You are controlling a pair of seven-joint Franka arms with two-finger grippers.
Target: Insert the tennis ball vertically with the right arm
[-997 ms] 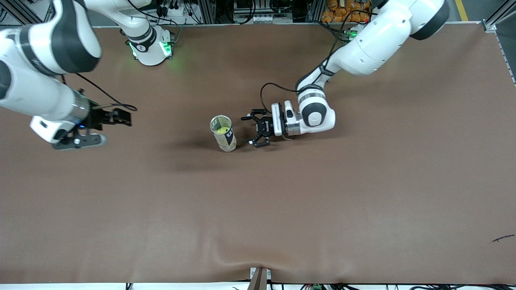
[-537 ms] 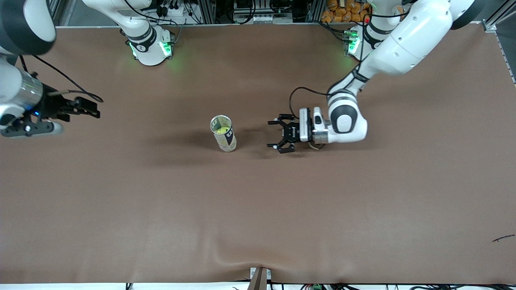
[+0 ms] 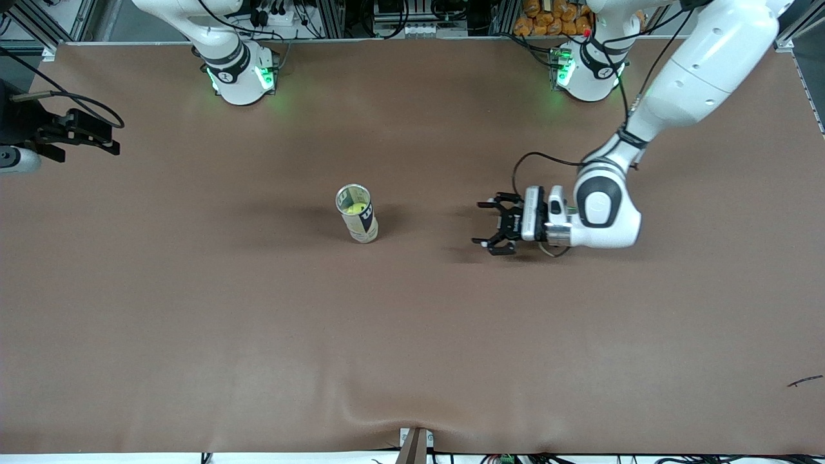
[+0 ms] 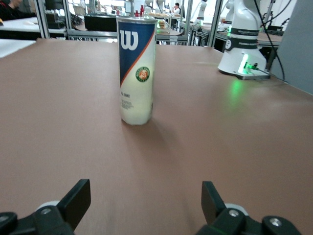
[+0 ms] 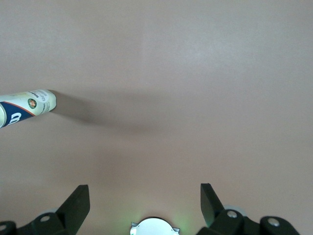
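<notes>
A tall tennis-ball can [image 3: 358, 219] with a blue and cream label stands upright at mid table, its top open. A yellow-green tennis ball [image 3: 352, 208] lies inside it. My right gripper [image 3: 108, 138] is open and empty, up in the air at the right arm's end of the table, far from the can. In the right wrist view its fingers [image 5: 73, 205] stand wide apart and the can [image 5: 27, 105] shows at the edge. My left gripper [image 3: 482, 223] is open and empty, low over the table beside the can, toward the left arm's end. The left wrist view shows the can [image 4: 137, 71] ahead of the left gripper [image 4: 145, 196].
The brown table cover [image 3: 412, 335] is bare around the can. The two arm bases [image 3: 242, 71] [image 3: 586, 67] glow green along the table's farther edge. A small dark scrap [image 3: 804, 381] lies near the left arm's end, nearer the camera.
The left gripper has drawn back from the can toward the left arm's end, still open. The right arm has swung away toward its end of the table, now mostly out of the front view.
</notes>
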